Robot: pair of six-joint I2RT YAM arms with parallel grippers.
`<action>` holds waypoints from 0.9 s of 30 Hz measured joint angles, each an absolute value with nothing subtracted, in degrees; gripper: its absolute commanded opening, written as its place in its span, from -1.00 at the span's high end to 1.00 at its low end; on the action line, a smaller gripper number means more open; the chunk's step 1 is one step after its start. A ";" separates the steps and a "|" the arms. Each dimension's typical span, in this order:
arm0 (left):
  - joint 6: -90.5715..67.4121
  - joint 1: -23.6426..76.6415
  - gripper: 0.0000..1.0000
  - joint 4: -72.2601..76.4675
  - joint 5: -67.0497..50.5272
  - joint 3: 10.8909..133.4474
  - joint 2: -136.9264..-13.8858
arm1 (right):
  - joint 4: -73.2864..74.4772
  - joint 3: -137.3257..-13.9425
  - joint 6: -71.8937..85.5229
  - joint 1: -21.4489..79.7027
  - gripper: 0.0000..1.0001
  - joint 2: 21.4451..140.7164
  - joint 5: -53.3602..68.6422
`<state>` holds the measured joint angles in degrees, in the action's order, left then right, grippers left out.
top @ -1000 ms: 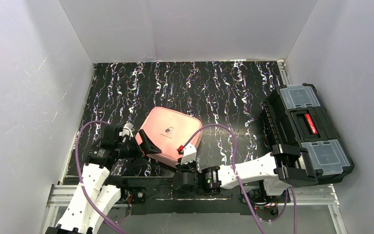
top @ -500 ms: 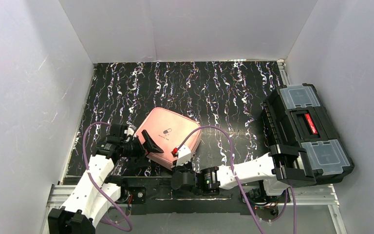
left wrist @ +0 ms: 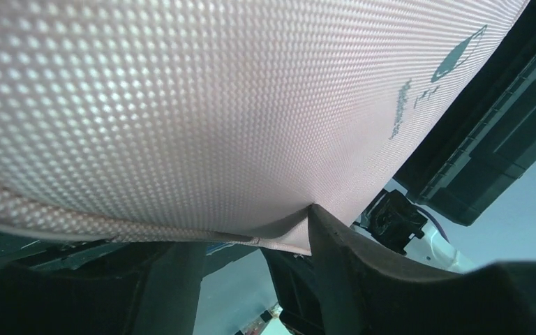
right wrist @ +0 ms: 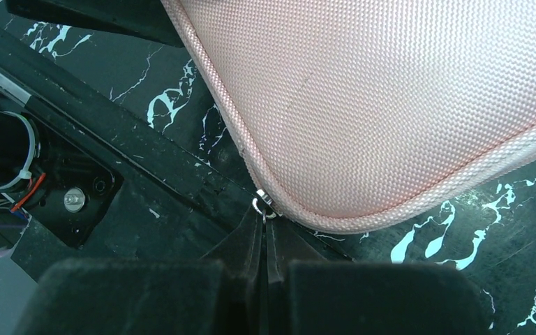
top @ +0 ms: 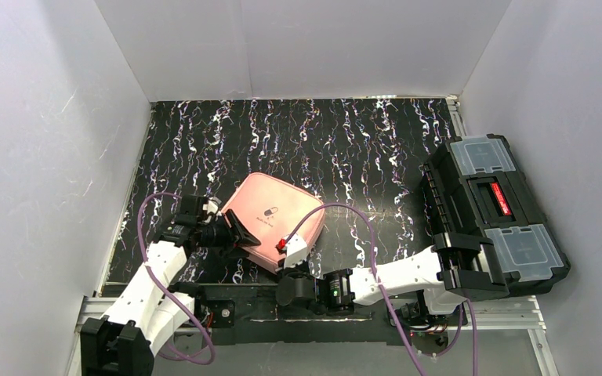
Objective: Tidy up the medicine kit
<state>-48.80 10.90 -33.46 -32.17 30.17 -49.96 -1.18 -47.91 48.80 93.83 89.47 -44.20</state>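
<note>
Since the earlier frame, the left jaws have narrowed around the left edge of the kit; whether they grip it cannot be told. The right jaws are clenched on the metal zip pull at its near corner. The kit, rounded-square in pink woven fabric with a piped seam, lies closed on the black marbled bench, near the front edge.

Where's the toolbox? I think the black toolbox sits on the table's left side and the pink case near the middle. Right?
Not quite: the top view shows the black toolbox on the right side of the table. The pink case is near the middle.
</note>
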 measured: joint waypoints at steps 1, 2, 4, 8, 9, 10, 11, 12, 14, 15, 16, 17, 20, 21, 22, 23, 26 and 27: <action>-48.86 10.90 0.33 -33.41 -32.12 30.11 -50.03 | -1.23 -47.88 48.78 93.82 0.97 89.47 -44.20; -48.93 10.89 0.40 -33.42 -32.09 30.09 -50.08 | -1.29 -47.84 48.76 93.83 0.97 89.47 -44.21; -49.05 10.88 0.54 -33.42 -32.05 30.04 -50.16 | -1.42 -47.73 48.74 93.84 0.97 89.47 -44.20; -49.02 10.90 0.83 -32.83 -32.19 30.00 -50.39 | -1.90 -46.84 49.08 93.86 0.97 89.45 -44.16; -49.19 10.92 0.85 -32.72 -32.30 29.89 -50.49 | -1.82 -46.66 49.30 93.91 0.97 89.38 -44.18; -49.43 10.95 0.86 -32.61 -32.46 29.75 -50.60 | -1.72 -46.49 49.55 93.97 0.97 89.28 -44.20; -49.66 10.98 0.89 -32.50 -32.62 29.60 -50.71 | -1.62 -46.32 49.79 94.03 0.97 89.18 -44.22; -49.86 10.97 0.93 -32.22 -32.76 29.57 -50.79 | -1.51 -46.28 50.13 94.12 0.97 89.09 -44.32; -50.16 11.02 0.97 -31.72 -33.14 29.43 -50.97 | -0.81 -46.25 50.99 94.45 0.97 88.78 -44.59; -50.29 11.08 0.99 -31.52 -33.39 29.30 -51.07 | -0.21 -46.25 51.49 94.68 0.97 88.55 -44.76; -50.41 11.14 0.99 -31.31 -33.64 29.17 -51.18 | 0.39 -46.24 52.00 94.91 0.97 88.32 -44.92; -50.45 11.16 1.00 -31.29 -33.76 29.05 -51.19 | 0.89 -46.23 52.40 95.10 0.97 88.14 -45.01; -50.55 11.30 1.00 -31.26 -34.10 28.79 -51.23 | 2.63 -46.03 54.00 95.73 0.97 87.42 -45.51; -50.58 11.38 1.00 -31.28 -34.21 28.75 -51.24 | 3.34 -45.87 54.72 95.97 0.97 87.09 -45.78; -50.57 11.44 1.00 -31.29 -34.28 28.73 -51.24 | 3.83 -45.71 55.19 96.17 0.97 86.76 -45.96; -50.53 11.48 1.00 -31.31 -34.35 28.73 -51.24 | 4.74 -45.37 56.29 96.36 0.97 86.14 -46.28; -50.46 11.57 1.00 -31.31 -34.77 28.75 -51.24 | 7.95 -44.37 59.45 96.72 0.97 83.77 -47.12; -50.48 11.63 1.00 -31.31 -34.96 28.75 -51.24 | 8.91 -44.15 60.33 96.80 0.97 83.11 -47.38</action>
<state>-50.48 11.63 -31.31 -34.96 28.75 -51.24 8.91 -44.15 60.33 96.80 83.11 -47.38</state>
